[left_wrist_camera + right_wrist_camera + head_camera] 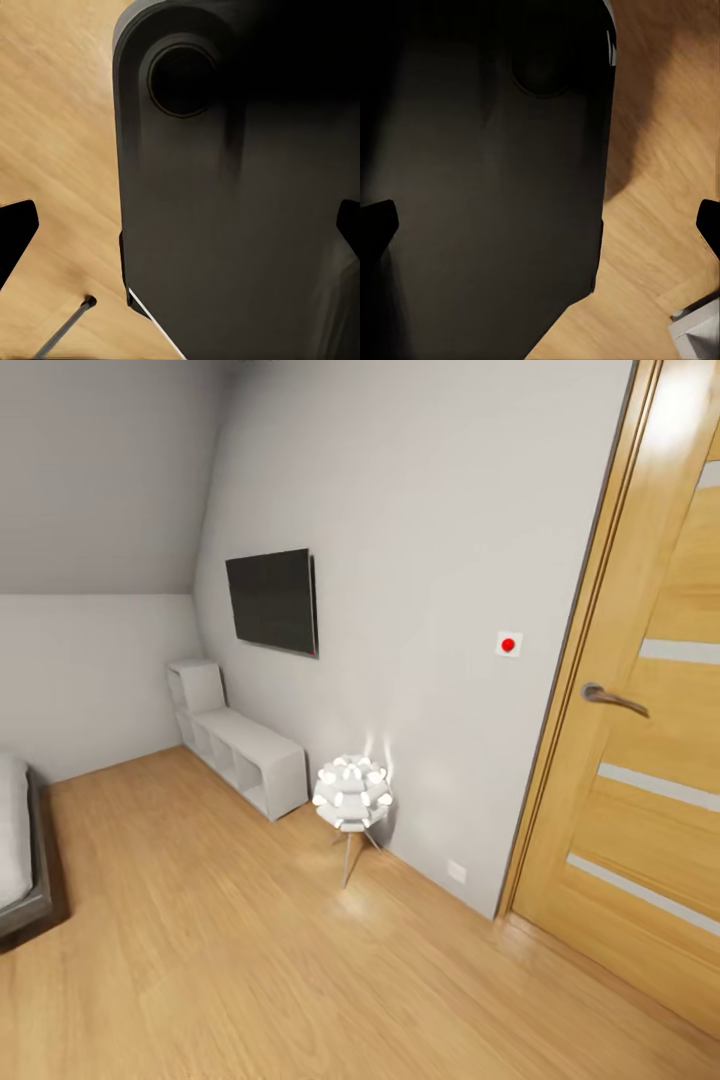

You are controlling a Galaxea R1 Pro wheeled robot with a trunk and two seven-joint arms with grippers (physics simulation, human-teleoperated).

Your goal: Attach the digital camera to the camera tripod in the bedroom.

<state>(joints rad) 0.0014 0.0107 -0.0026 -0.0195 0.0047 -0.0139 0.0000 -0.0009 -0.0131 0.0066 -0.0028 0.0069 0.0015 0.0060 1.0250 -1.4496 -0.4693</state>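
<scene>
Both pincers released, empty | left pincer point(180, 225), right pincer point(540, 221) above wood floor point(220, 960)

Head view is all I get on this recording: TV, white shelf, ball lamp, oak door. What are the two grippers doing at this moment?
Observer: In the left wrist view, the left gripper has its fingertips wide apart with nothing between them; behind them is a dark robot body panel.
Operator: And the right one?
Observer: The right gripper is likewise open and empty, looking at a dark panel over the wood floor.
Operator: Any sign of the tripod?
Observer: A thin dark rod lies low over the floor in the left wrist view; I cannot tell what it belongs to.
</scene>
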